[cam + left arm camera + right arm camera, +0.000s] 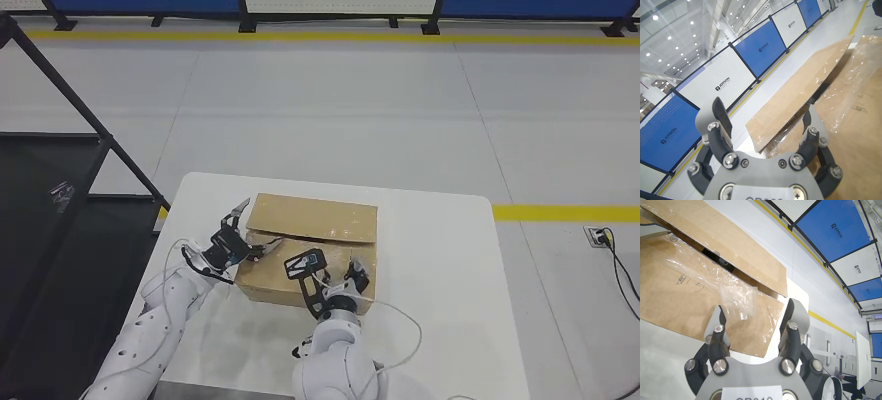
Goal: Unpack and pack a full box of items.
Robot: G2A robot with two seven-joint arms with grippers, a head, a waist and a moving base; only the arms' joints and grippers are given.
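A brown cardboard box [315,222] with clear tape on its flaps sits mid-table. Its two top flaps are parted by a narrow gap [723,262] with something dark inside. My left gripper [252,228] is open at the box's left end; one finger [807,115] is tucked under the slightly raised far flap [800,83], the other finger [722,115] stands clear outside it. My right gripper [755,311] is open at the near flap's right corner [757,336], straddling that corner. A loose piece of clear tape [738,302] sticks up between its fingers.
The white table [440,300] has bare room to the right of the box and a strip behind it. A black metal rack [60,200] stands close to the table's left side. A floor socket with a cable [598,237] lies off to the right.
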